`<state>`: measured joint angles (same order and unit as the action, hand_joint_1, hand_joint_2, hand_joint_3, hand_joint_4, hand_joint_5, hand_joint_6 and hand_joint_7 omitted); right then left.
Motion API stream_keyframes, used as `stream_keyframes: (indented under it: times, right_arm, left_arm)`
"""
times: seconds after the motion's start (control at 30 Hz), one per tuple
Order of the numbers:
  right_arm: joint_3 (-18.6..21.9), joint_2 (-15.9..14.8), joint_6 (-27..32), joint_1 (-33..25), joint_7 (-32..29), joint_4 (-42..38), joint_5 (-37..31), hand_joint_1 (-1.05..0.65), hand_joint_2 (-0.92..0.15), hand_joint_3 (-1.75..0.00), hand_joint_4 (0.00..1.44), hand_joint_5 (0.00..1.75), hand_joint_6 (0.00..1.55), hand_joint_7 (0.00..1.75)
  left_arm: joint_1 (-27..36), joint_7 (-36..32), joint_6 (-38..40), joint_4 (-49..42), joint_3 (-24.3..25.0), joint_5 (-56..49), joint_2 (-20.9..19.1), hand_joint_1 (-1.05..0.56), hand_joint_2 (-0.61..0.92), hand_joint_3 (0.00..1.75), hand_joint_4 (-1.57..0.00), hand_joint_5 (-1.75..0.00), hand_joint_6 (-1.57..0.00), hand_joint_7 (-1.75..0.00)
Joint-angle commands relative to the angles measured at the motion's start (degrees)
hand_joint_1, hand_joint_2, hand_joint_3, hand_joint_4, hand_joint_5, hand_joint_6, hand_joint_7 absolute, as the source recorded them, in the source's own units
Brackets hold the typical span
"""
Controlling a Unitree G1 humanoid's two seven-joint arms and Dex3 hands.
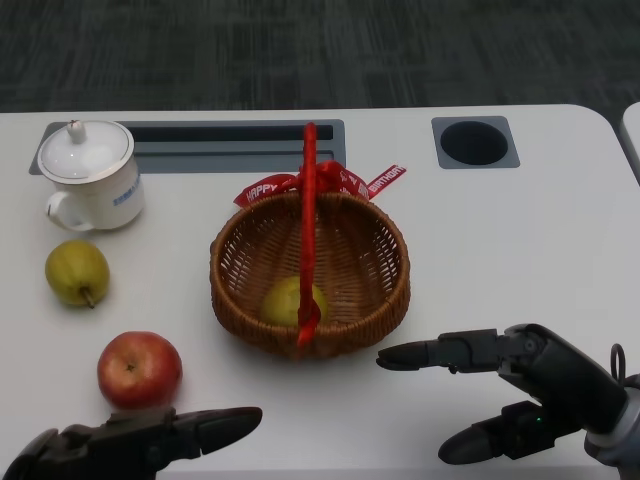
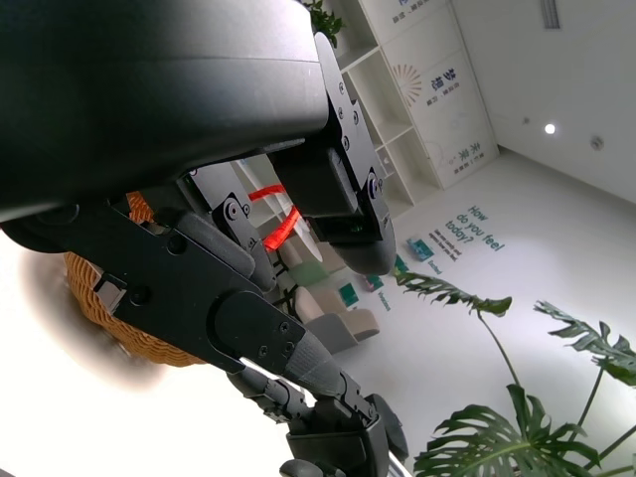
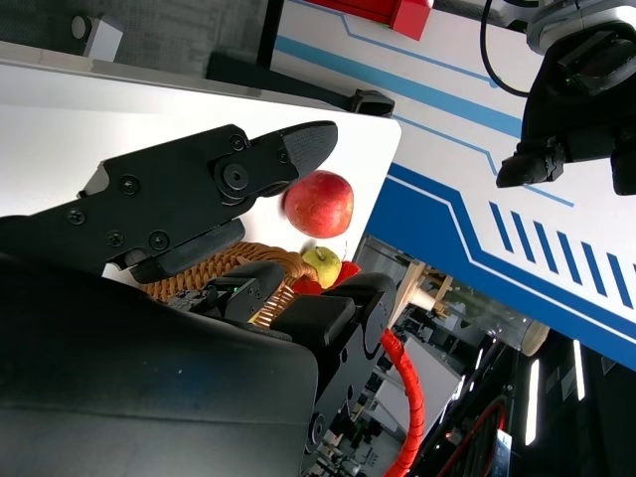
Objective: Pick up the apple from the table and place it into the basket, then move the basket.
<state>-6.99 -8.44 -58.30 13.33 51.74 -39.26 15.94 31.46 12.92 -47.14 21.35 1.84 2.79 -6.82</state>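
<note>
White table over dark carpet, pretty tidy setup. Apple is sitting near the front left corner, not picked up yet, and the left hand is right in front of it at the front edge, fingers stretched out, holding nothing, probably lining up a grab. Basket is mid-table with its red handle standing up and a greenish fruit already inside. Right hand hangs just beside the basket's near right side, fingers apart and empty, maybe waiting for the move step. A pear and a lidded cup sit along the left edge.
</note>
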Motion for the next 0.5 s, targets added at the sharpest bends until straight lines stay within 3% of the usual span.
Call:
stream_keyframes:
  times: [0.03, 0.5]
  right_arm:
    - [0.66, -0.55, 0.29, 0.47, 0.13, 0.16, 0.93, -0.44, -0.80, 0.00, 0.64, 0.00, 0.61, 0.00]
    - [0.71, -0.75, 0.04, 0.39, 0.26, 0.39, 0.80, -0.43, -0.80, 0.00, 0.64, 0.00, 0.61, 0.00]
  left_arm:
    - [0.17, -0.68, 0.33, 0.26, 0.19, 0.20, -0.22, -0.34, 0.72, 0.00, -1.05, 0.00, -0.96, 0.00]
    - [0.46, -0.76, -0.28, 0.17, 0.19, -0.36, 0.40, -0.35, 0.73, 0.00, -1.05, 0.00, -0.95, 0.00]
